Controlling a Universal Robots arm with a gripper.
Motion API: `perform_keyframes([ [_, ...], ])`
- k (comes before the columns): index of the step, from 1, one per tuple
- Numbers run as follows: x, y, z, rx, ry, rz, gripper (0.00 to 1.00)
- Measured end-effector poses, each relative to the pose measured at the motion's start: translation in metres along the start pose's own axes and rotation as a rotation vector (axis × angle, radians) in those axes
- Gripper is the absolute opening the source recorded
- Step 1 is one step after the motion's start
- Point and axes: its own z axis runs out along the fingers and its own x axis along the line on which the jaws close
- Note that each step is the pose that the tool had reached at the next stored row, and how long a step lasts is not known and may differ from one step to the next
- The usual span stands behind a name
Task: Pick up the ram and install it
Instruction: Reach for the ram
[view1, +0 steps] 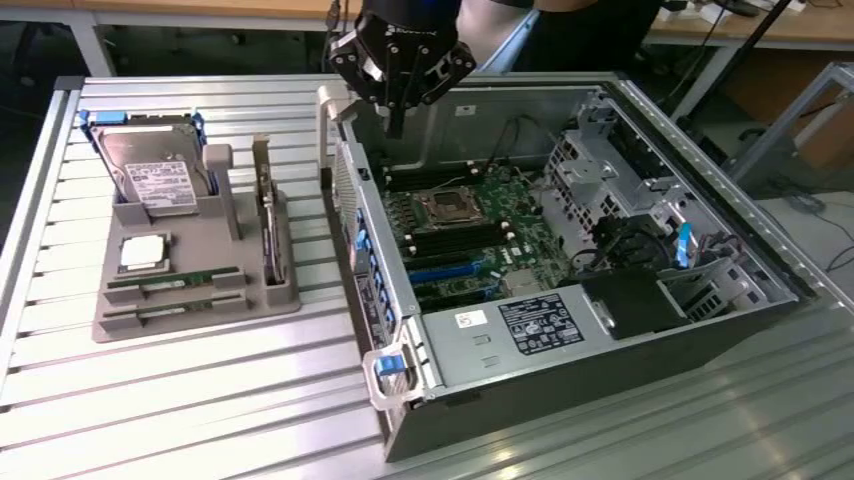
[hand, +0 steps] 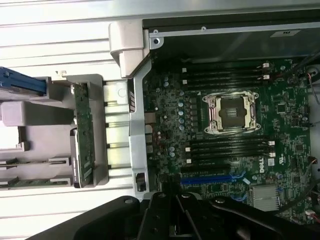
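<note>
In the exterior view, a ram stick (view1: 174, 281) and its twin (view1: 171, 306) stand on edge in two slots of a gray holder (view1: 200, 322) on the tabletop (view1: 200, 400), toward the exterior view's left and a little below the middle of the frame. Their long axes run side by side across the frame, and the end on the exterior view's right sits slightly higher. In the same holder are a hard drive (view1: 150, 175), a square silver processor chip (view1: 144, 252) just above the sticks, and an upright card (view1: 271, 235) beside their right-hand ends. The open computer case (view1: 601, 390) fills the middle and right of the frame, with its green board (view1: 467, 230) showing inside. The claw (view1: 394, 125) hangs at the top centre of the frame, over the upper left corner of the case. Its fingers are clenched together with nothing between them, it touches nothing, and it is well apart from both sticks.

In the wrist view, the ram stick (hand: 30, 162) and its twin (hand: 35, 182) lie parallel in their holder slots. Their long axes point toward the upright card (hand: 84, 135), which stands across their ends. Past the card and the case's metal edge lies the board (hand: 170, 110), with the open processor socket (hand: 231, 112) set between two banks of long dark memory slots (hand: 225, 75). The claw (hand: 175, 210) shows as a dark shape hanging over the edge of the board, its fingers drawn together and gripping nothing.
</note>
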Motion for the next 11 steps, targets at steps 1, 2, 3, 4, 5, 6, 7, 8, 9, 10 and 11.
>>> perform_keyframes([
  [1,0.0006,0.0,-0.0001,0.0001,0.0001,0.0,0.1],
  [2,0.0013,-0.0001,0.0,-0.0001,0.0,0.0,0.1],
  [3,0.0019,-0.0001,0.0,-0.0001,0.0,0.0,0.1],
  [4,0.0025,-0.0002,-0.0001,0.0,0.0,0.0,0.1],
  [5,0.0036,-0.0002,-0.0001,0.0,0.0,0.0,0.1],
  [6,0.0047,-0.0003,-0.0001,-0.0001,0.0,0.0,0.1],
  [7,0.0053,-0.0004,-0.0002,0.0,0.0001,0.0,0.1],
  [8,0.0062,-0.0004,-0.0002,0.0,0.0,0.0,0.1],
  [9,0.0067,-0.0005,-0.0002,0.0,0.0001,0.0,0.1],
  [10,0.007,-0.0005,-0.0002,-0.0001,0.0,0.0,0.1],
  [11,0.0073,-0.0005,-0.0002,0.0,0.0,0.0,0.1],
])
